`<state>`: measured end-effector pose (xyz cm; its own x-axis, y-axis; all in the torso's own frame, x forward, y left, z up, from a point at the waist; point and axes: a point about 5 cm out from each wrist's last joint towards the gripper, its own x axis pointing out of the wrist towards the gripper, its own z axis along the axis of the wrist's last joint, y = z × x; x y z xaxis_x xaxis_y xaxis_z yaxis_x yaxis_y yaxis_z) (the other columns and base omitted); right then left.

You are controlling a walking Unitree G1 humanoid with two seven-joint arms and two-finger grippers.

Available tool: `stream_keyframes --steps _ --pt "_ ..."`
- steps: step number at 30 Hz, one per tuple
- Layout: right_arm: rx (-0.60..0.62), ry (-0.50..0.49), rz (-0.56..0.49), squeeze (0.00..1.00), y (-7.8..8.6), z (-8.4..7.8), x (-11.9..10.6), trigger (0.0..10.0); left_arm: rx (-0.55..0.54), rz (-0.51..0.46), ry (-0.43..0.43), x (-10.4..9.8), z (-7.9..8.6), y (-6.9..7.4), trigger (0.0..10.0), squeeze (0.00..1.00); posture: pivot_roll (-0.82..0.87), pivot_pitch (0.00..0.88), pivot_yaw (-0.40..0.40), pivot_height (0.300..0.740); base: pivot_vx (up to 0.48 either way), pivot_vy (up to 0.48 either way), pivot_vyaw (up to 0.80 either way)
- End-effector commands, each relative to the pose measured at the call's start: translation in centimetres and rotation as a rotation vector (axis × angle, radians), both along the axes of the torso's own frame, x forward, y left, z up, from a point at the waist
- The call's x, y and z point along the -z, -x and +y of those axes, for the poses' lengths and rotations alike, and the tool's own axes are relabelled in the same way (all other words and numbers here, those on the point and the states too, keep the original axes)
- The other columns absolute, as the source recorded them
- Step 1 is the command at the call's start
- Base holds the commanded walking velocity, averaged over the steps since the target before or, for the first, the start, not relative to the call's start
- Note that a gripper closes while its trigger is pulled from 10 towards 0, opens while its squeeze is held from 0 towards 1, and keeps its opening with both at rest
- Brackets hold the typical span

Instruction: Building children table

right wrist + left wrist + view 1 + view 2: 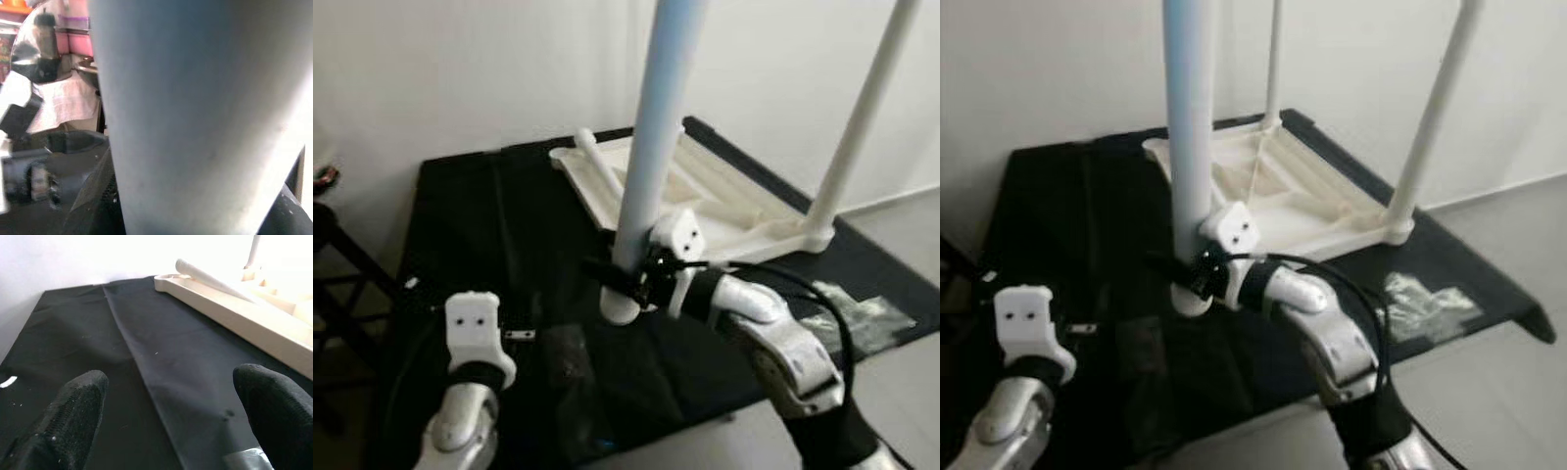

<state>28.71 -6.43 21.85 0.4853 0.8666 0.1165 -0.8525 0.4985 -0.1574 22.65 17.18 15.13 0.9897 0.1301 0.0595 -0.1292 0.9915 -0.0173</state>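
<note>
Tabletop [744, 211] is lying upside down on a black cloth [460, 225] spread over a table, up against a white wall [460, 69]. One white leg [862, 117] stands upright at its near right corner, and the right eye view shows another upright one at the far corner [1274, 59]. One more leg [597, 166] is just lying flat across the tabletop's left edge.

Right gripper [625, 277] is wrapped around the lower part of a loose upright leg [651, 147], fingers closed onto it. The foot of that leg sits on the cloth just in front of the tabletop, not touching it as far as I can tell. In the right wrist view the leg [195, 117] is pressed right up against the camera.

Left gripper [171, 396] hangs over bare cloth to the left, fingers [73, 401] spread wide with nothing between them. From its wrist view you see the tabletop's edge [234, 313] and the lying leg [210, 279] further off. Some crumpled clear plastic wrap [857, 313] sits on the cloth's right side.
</note>
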Motion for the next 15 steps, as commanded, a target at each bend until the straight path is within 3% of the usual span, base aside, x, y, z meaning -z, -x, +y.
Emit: stream_keyframes --steps 1,15 --pt "0.019 -0.004 -0.025 0.00 -0.22 -0.41 -0.49 10.0 0.003 0.002 -0.010 0.05 -0.17 0.07 10.0 0.00 -0.11 0.120 0.004 0.740 0.000 0.000 0.00" --pt "0.075 -0.015 -0.035 0.00 -1.05 -0.48 -0.68 10.0 0.035 0.009 -0.025 0.40 -0.80 0.55 10.0 0.00 -0.11 0.125 0.004 0.740 0.000 0.000 0.00"
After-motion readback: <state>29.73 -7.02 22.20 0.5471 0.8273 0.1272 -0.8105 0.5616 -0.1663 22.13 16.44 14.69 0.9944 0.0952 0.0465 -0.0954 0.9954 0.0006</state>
